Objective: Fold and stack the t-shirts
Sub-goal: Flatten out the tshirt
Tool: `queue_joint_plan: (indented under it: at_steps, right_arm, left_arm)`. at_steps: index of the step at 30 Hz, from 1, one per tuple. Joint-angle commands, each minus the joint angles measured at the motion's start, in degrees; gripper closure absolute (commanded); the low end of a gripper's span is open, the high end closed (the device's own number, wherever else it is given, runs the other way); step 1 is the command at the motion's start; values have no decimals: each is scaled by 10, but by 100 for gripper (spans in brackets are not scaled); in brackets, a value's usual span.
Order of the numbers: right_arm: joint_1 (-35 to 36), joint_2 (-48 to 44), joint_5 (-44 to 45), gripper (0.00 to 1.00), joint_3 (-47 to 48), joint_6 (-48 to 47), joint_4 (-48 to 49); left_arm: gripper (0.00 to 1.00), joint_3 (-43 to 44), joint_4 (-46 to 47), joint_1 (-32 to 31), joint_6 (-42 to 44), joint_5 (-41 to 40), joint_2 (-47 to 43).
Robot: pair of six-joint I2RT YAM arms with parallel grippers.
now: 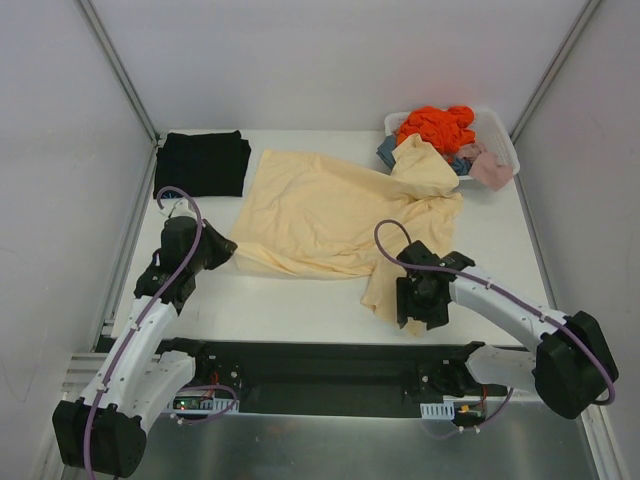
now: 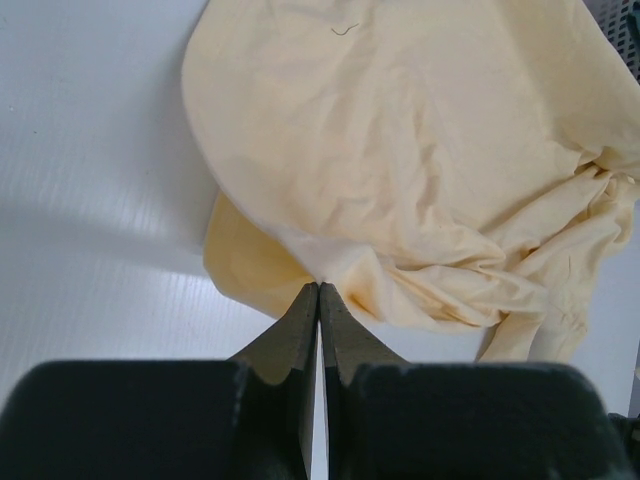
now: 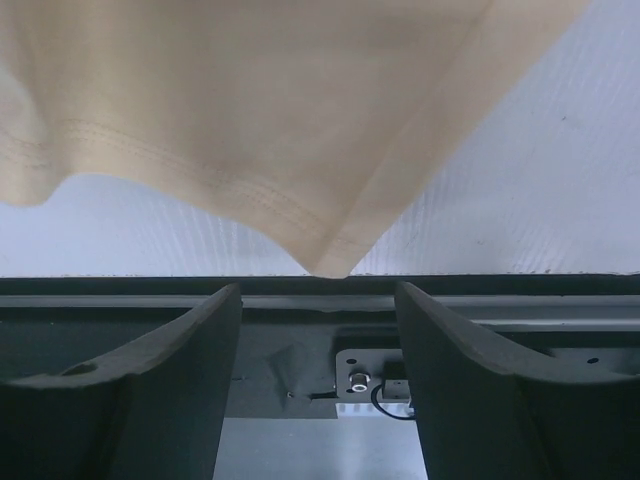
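Note:
The cream-yellow t-shirt (image 1: 330, 210) lies spread and wrinkled across the middle of the table, with one end bunched up against the basket. My left gripper (image 1: 228, 250) is at its near left edge. In the left wrist view the gripper (image 2: 319, 288) is shut, pinching a fold of the shirt (image 2: 400, 150). My right gripper (image 1: 412, 318) is over the shirt's near right corner. In the right wrist view it (image 3: 318, 295) is open and empty, with the hemmed corner of the shirt (image 3: 250, 100) just beyond the fingertips. The black t-shirt (image 1: 202, 163) lies folded at the back left.
A white slotted basket (image 1: 503, 135) at the back right holds orange cloth (image 1: 435, 125) and other garments. The table's front edge and the black base plate (image 3: 300, 350) lie right under the right gripper. Walls close in the left, right and back sides.

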Motion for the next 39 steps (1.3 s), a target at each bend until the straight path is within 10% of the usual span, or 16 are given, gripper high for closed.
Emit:
queue_joint_plan:
  at_steps: [1, 11, 16, 25, 28, 39]
  right_arm:
    - [13, 11, 22, 40, 1, 38, -7]
    - [9, 65, 54, 53, -15, 45, 35]
    - [1, 67, 76, 77, -19, 58, 32]
    - [-49, 74, 50, 78, -20, 22, 30]
    - [-60, 78, 23, 95, -14, -1, 44]
    - [-122, -144, 231, 99, 232, -80, 52]
  left_arm:
    - [100, -6, 17, -2, -9, 11, -11]
    - [100, -5, 16, -2, -9, 8, -13]
    - [100, -8, 16, -2, -15, 8, -15]
    - [100, -6, 10, -2, -16, -7, -18]
    - [100, 0, 8, -2, -15, -11, -20]
    - [100, 116, 8, -2, 23, -76, -66]
